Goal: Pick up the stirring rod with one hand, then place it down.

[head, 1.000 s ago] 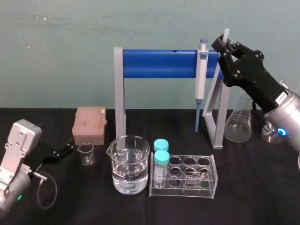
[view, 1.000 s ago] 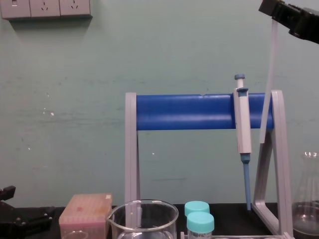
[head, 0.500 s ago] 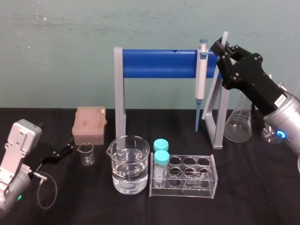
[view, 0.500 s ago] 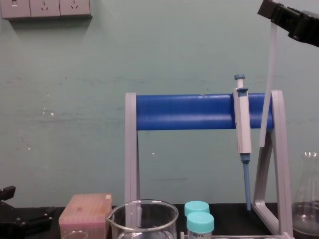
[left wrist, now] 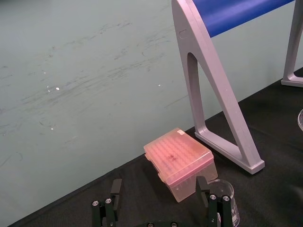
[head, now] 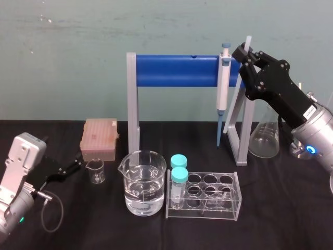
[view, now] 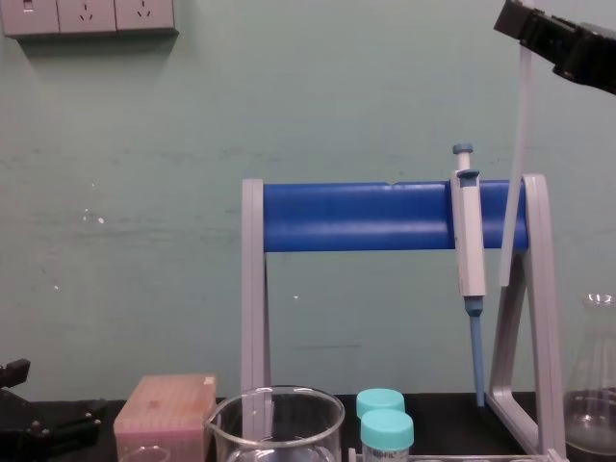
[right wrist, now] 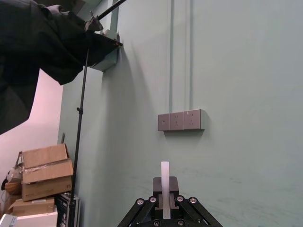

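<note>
right gripper holds the stirring rod up high

the right gripper (head: 243, 53) is up in the air, well above the black table (head: 291, 208). its 2 fingers pinch the stirring rod (view: 514, 164) near the rod's top end. in the right wrist view a short bit of the rod pokes out past the fingers. the long part hangs down below the gripper and tilts a little. in the chest view the corner of the picture cuts off most of this gripper, so just its tip can be seen.

the grey pipette (head: 222, 83) hangs just beside the gripper, on its left, from the blue bar of the stand (head: 174, 71). the low end of the rod is well below the gripper, close to the stand's grey leg. the rod is pale like the leg, so in the head view it is hard to tell them apart there. you cannot tell if the rod touches the stand.

the left gripper (head: 66, 169) sits low by the table, well apart from the rod. its 2 fingers are spread wide with nothing between them. a pink box (left wrist: 180, 161) and a small beaker (left wrist: 222, 196) are just in front of it. the left wrist view cuts off the low part of its fingers.
</note>
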